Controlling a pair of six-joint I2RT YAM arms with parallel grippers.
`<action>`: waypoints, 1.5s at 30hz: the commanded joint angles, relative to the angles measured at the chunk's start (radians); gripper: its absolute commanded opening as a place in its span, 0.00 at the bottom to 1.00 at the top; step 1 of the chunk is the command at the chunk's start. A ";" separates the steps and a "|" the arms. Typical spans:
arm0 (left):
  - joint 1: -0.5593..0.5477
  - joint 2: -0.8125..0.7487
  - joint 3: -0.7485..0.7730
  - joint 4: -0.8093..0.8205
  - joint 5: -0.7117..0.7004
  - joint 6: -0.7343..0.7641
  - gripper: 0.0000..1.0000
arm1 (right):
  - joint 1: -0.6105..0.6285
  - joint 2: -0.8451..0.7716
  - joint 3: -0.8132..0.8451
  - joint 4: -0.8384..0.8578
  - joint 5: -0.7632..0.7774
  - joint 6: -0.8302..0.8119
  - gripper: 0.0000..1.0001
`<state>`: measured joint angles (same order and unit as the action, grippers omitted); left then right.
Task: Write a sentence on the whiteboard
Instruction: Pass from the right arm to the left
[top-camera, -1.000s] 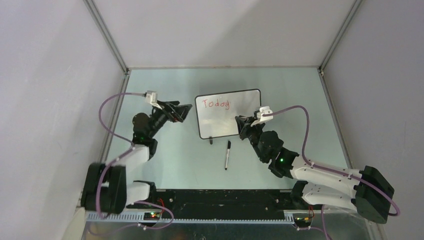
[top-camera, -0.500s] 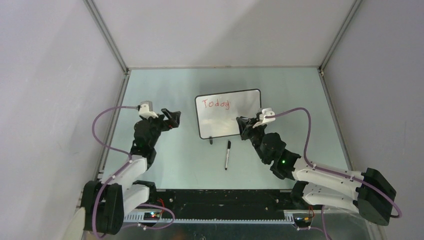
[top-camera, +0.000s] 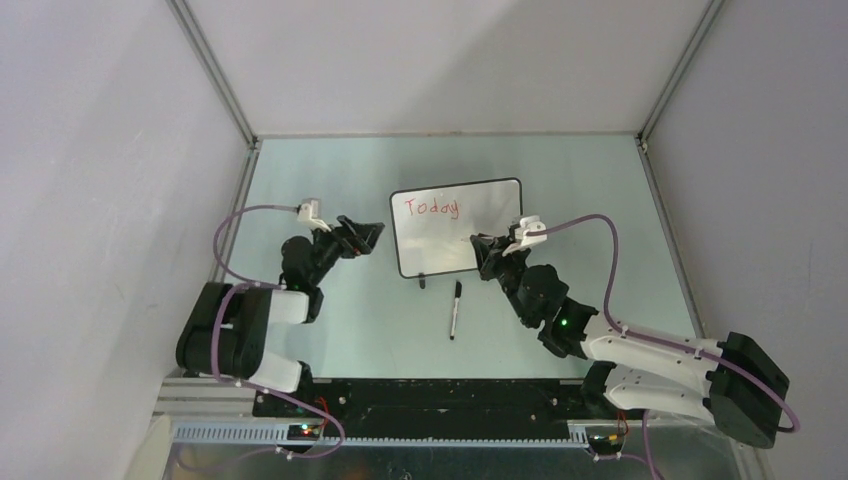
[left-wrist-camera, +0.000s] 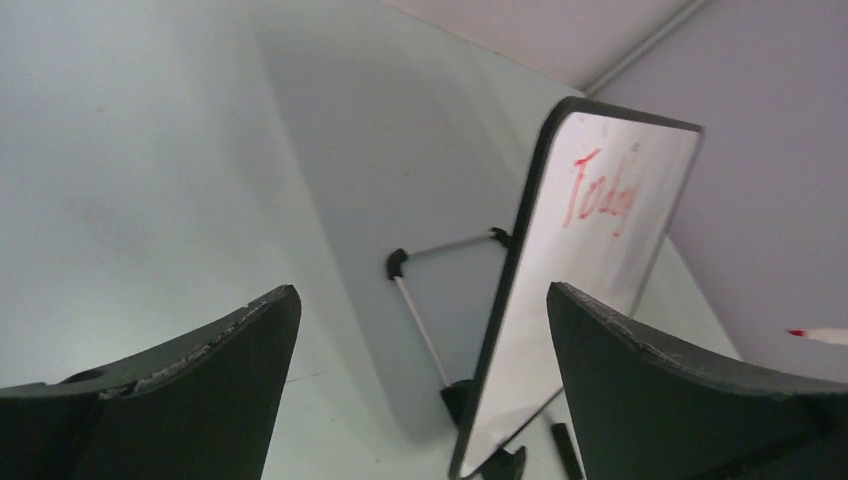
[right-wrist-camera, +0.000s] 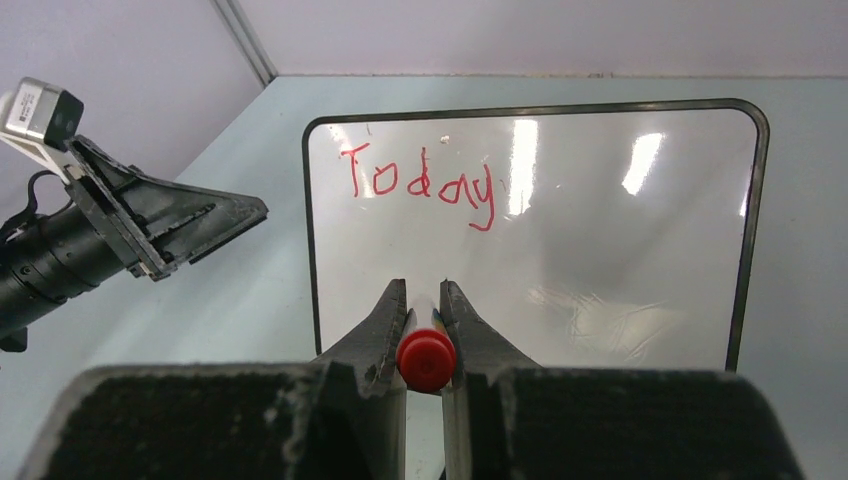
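The left gripper (top-camera: 366, 232) is fully open and empty, just left of the whiteboard (top-camera: 440, 245). The whiteboard stands propped on its feet at mid-bench (top-camera: 330, 170). The sentence (top-camera: 432, 207) reads only "Today", in red, at the upper left of the face. A black pen (top-camera: 454, 310) lies on the bench in front of the board. The right gripper (top-camera: 479, 247) is clamped on a red marker (right-wrist-camera: 426, 357), pointed at the lower face.
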<state>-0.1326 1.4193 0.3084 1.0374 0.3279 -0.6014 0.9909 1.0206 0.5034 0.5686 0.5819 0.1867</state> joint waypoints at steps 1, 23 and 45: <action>0.030 0.065 0.023 0.375 0.146 -0.108 0.99 | -0.005 0.030 -0.009 0.067 0.013 -0.013 0.00; 0.033 0.352 0.232 0.493 0.350 -0.217 0.69 | -0.040 0.161 -0.009 0.237 -0.014 -0.079 0.00; 0.017 0.275 0.117 0.493 0.287 -0.130 0.71 | -0.060 0.183 0.049 0.130 -0.234 -0.041 0.00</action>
<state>-0.1120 1.8153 0.5182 1.4773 0.6647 -0.8082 0.9340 1.2480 0.5182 0.7101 0.4057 0.1226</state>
